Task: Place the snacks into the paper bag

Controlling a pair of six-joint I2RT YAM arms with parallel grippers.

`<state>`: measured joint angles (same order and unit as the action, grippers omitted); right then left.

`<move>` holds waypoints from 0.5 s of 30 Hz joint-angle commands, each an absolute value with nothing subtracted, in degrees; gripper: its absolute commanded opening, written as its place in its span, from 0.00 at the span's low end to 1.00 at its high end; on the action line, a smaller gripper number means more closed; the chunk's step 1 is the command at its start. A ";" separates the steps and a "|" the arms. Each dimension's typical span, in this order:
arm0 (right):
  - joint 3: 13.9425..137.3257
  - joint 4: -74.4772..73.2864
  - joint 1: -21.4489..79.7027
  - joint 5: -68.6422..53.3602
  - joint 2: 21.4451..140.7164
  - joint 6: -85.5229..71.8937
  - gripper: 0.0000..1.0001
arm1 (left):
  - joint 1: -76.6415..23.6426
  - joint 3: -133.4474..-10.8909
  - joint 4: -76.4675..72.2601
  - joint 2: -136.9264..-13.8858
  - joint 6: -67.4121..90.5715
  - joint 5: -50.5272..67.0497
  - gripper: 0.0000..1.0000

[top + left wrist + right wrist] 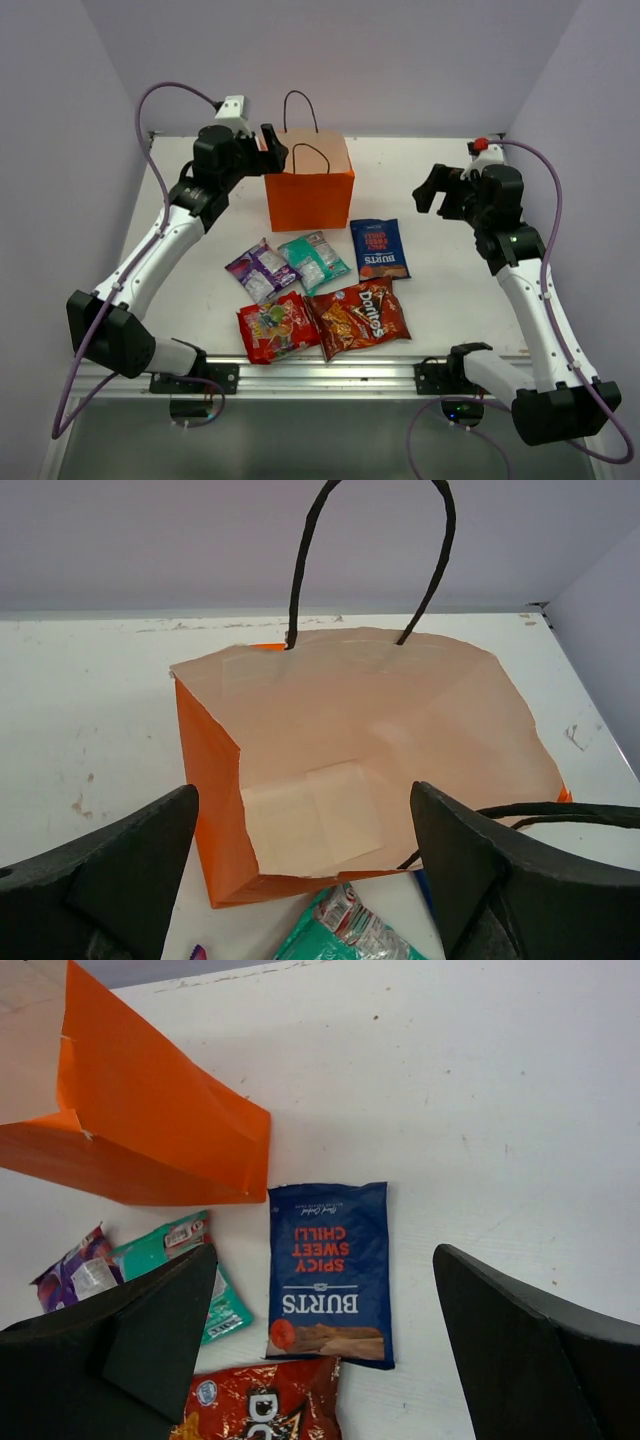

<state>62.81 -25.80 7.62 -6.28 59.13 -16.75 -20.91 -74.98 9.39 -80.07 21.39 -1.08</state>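
The orange paper bag (309, 188) stands upright at the back middle, its mouth open; the left wrist view looks down into its bare inside (350, 770). In front of it lie the dark blue bag (379, 248), teal pack (313, 260), purple pack (260, 270), red candy bag (276, 326) and Doritos bag (359, 316). My left gripper (272, 148) is open and empty, held above the bag's left rim. My right gripper (432, 190) is open and empty, raised right of the blue bag (331, 1270). The teal pack (180, 1270), purple pack (70, 1270) and Doritos bag (260, 1405) show there too.
The white table (450, 300) is walled by pale purple panels at the back and both sides. A metal rail (330, 378) runs along the near edge with both arm bases on it. The bag's dark loop handles (300, 110) stick up above its rim.
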 commanded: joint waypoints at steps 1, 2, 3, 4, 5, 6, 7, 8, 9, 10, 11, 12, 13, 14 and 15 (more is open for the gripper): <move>64.95 -26.10 7.73 -3.16 58.89 -15.29 0.93 | -22.06 -75.93 9.57 -80.68 19.60 -5.70 0.90; 64.86 -26.28 7.73 -2.99 59.15 -15.29 0.92 | -22.15 -76.37 10.36 -81.03 19.43 -7.63 0.90; 64.86 -26.28 7.73 -2.90 59.24 -15.29 0.91 | -22.41 -76.72 11.85 -81.99 19.34 -8.69 0.89; 64.86 -26.37 7.73 -2.99 59.41 -15.29 0.90 | -22.50 -77.25 12.47 -82.44 19.25 -9.66 0.89; 64.78 -26.37 7.73 -2.99 59.41 -15.29 0.87 | -22.59 -77.52 13.09 -82.88 19.07 -10.54 0.87; 64.60 -26.37 7.73 -3.16 59.59 -15.29 0.86 | -22.76 -77.61 14.05 -83.58 19.07 -12.20 0.86; 64.43 -26.19 7.73 -3.34 59.50 -15.29 0.84 | -22.76 -77.78 14.50 -83.93 19.07 -12.83 0.85; 64.08 -25.93 7.73 -3.34 59.50 -15.38 0.81 | -22.76 -77.70 14.68 -84.37 18.99 -13.44 0.84; 63.90 -25.84 7.65 -3.43 59.50 -15.47 0.80 | -22.76 -77.61 14.68 -84.64 18.90 -13.53 0.82; 63.72 -25.67 7.73 -3.51 59.50 -15.56 0.79 | -22.76 -77.52 14.68 -84.73 18.98 -13.71 0.77; 63.63 -25.58 7.73 -3.52 59.59 -15.64 0.78 | -22.85 -77.52 14.68 -84.90 19.16 -13.88 0.74; 63.46 -25.58 7.73 -3.43 59.59 -15.73 0.77 | -22.85 -77.52 14.59 -84.99 19.16 -13.97 0.70; 63.37 -25.49 7.73 -3.51 59.59 -15.73 0.76 | -22.85 -77.43 14.42 -84.99 19.42 -14.15 0.67; 63.28 -25.49 7.73 -3.52 59.68 -15.73 0.75 | -22.85 -77.43 14.24 -84.99 19.51 -14.06 0.67; 63.11 -25.49 7.73 -3.60 59.68 -15.73 0.75 | -22.85 -77.43 13.89 -84.90 19.60 -13.98 0.67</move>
<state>62.78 -26.17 7.62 -3.97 59.46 -16.19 -22.59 -75.53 14.59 -85.45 20.16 -12.12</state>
